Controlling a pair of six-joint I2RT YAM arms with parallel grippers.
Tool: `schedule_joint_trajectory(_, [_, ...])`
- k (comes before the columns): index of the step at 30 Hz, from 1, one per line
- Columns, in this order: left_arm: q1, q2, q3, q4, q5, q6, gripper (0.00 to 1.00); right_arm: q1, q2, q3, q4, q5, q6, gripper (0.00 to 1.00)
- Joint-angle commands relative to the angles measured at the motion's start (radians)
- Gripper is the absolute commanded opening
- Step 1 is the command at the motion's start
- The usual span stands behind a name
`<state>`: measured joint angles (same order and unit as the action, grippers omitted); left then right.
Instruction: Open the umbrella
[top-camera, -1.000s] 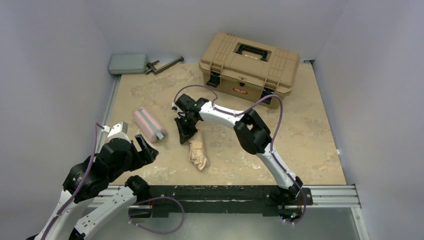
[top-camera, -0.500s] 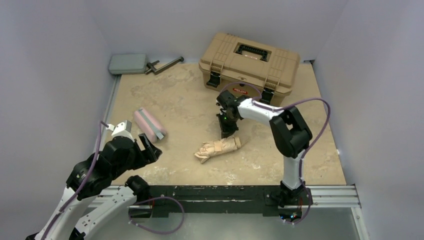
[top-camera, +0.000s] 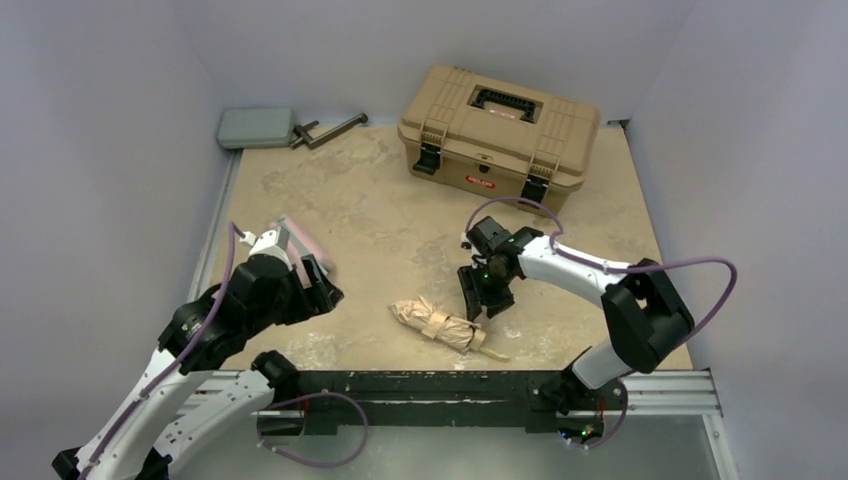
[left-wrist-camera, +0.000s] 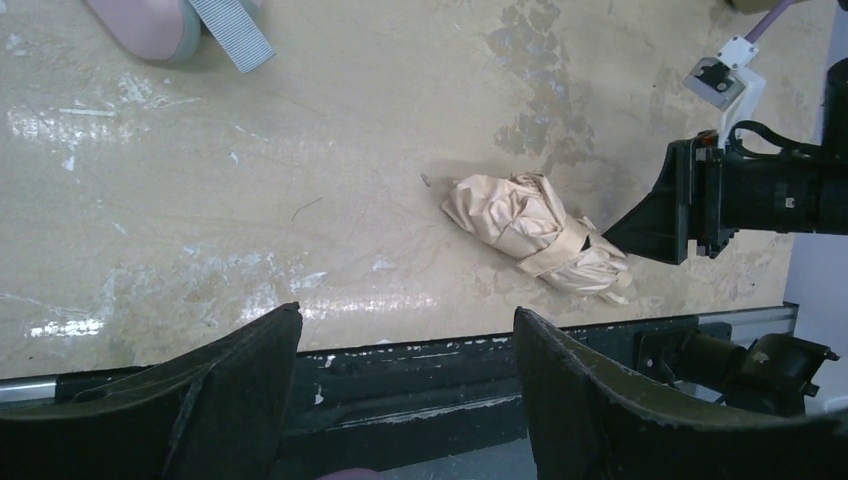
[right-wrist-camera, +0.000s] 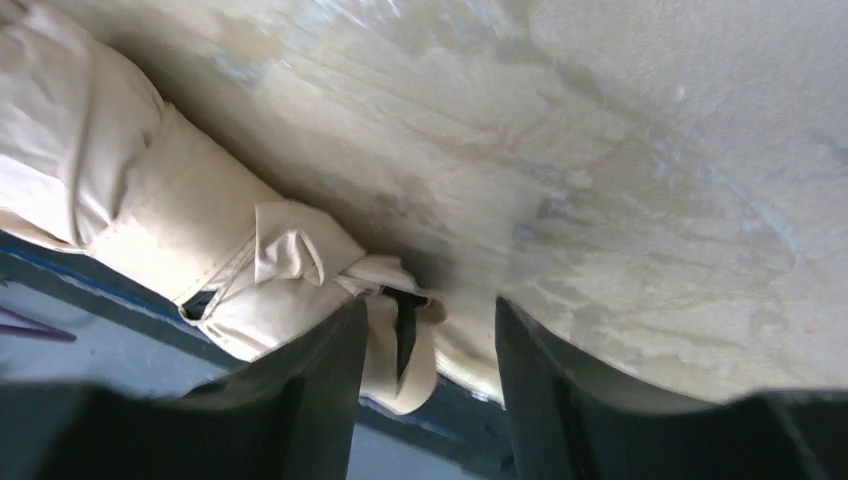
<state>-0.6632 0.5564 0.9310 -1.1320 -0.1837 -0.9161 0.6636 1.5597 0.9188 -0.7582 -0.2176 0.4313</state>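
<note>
We are stretching our right arm low across the table (top-camera: 380, 200), its gripper (top-camera: 483, 305) parted just beside the folded umbrella (top-camera: 440, 325), which is lying near the front rail (top-camera: 430, 385) (nothing clamped). Our left gripper (left-wrist-camera: 405, 325) is hovering wide apart, and its arm is partly hiding the pink pouch (left-wrist-camera: 140, 20).

Right tool (right-wrist-camera: 425, 305) sits low over the surface (right-wrist-camera: 650, 150), jaws parted, both dark fingers (right-wrist-camera: 310, 400) along the bottom of the view. Folded umbrella (right-wrist-camera: 150, 230) lies at left with a strap round the bundle. Its pale end, with a black bit on it, sits in the gap between the fingers; can't tell if either one touches it. Dark strip (right-wrist-camera: 80, 285) runs beyond the umbrella, lower left.
</note>
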Motion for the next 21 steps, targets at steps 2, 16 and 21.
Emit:
schedule_joint_trajectory(2, [0.002,0.064,0.016,0.087,0.039,0.049,0.75,0.003,-0.099,0.069,0.001,-0.038,-0.066,0.62])
schedule_joint_trajectory(16, [0.002,0.009,0.015,0.043,0.002,0.046,0.76,0.002,-0.092,-0.011,0.19,-0.292,-0.095,0.77])
schedule_joint_trajectory(21, [0.001,-0.008,0.007,0.03,-0.004,0.042,0.76,0.002,-0.073,-0.102,0.253,-0.294,-0.076,0.86])
